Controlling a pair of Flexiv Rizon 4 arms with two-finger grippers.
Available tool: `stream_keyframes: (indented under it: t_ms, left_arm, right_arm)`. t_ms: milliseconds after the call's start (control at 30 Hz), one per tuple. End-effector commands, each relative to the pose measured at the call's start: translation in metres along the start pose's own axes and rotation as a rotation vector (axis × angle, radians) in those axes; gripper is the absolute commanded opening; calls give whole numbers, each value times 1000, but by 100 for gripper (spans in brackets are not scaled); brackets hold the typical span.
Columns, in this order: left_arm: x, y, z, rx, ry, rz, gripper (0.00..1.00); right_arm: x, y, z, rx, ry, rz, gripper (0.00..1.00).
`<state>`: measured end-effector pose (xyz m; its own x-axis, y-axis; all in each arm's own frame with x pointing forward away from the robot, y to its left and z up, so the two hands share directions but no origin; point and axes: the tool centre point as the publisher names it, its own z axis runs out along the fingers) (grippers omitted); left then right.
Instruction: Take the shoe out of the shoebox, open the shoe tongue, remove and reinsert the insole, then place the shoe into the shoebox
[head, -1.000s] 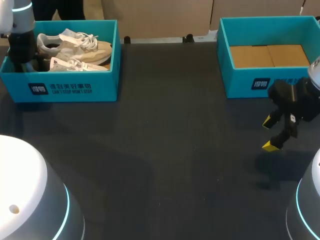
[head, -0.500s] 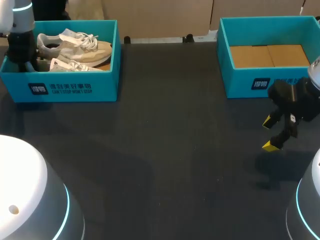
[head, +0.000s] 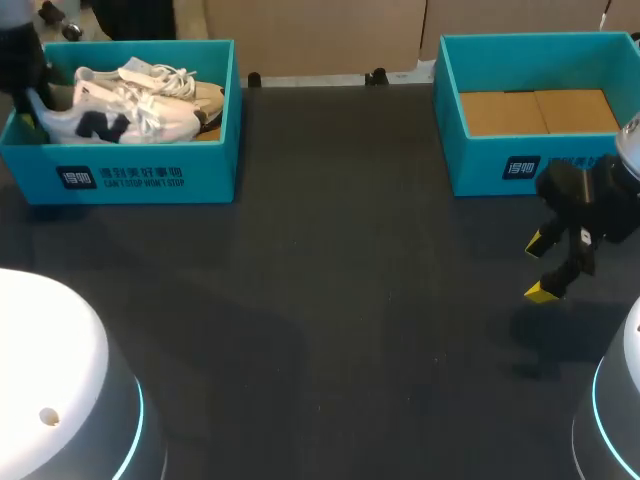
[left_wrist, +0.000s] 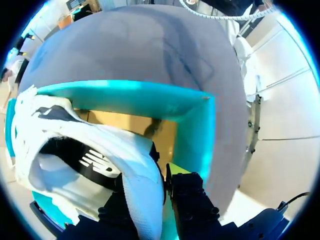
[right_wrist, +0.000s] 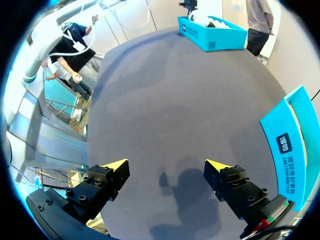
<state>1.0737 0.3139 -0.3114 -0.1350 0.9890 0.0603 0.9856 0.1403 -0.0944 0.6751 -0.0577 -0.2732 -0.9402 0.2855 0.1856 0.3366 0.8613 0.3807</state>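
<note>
Inside the teal cardboard shoebox (head: 150, 178), the left gripper (left_wrist: 150, 187) is clamped on the heel of the white sneaker (head: 108, 118) with a dark side logo, one black finger on each side of the collar. The sneaker hangs tilted, heel by the box's left wall and toe toward its right wall. I cannot tell whether the sole clears the rim.

A heel-only pinch is the worry. The toe may droop and catch the box's front wall, dragging the light box along, or the soft collar may slip free. Its white laces lie against the beige sneaker (head: 195, 92) nearer the box's back wall, and a snag could haul that one up too.

The shoebox seems to sit by the far edge of the dark bench (head: 330, 290), so drifting backward is risky. To the box's right lies broad open bench, the sensible landing place. Well right of the shoebox, the right gripper (head: 545, 268) hovers with fingers spread, holding nothing, beside a second teal box (head: 500, 165).
</note>
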Motion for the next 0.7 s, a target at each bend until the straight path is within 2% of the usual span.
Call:
stream_keyframes:
  t_ms: [33,133,700]
  left_arm:
    - [-1,-15,-51,-17,36,-15,0]
    - [3,-22,-78,-29,44,-51,0]
    - [3,-22,-78,-29,44,-51,0]
  right_arm:
    - [1,0,1,2,-2,0,100]
    - [1,0,1,2,-2,0,100]
    - [1,0,1,2,-2,0,100]
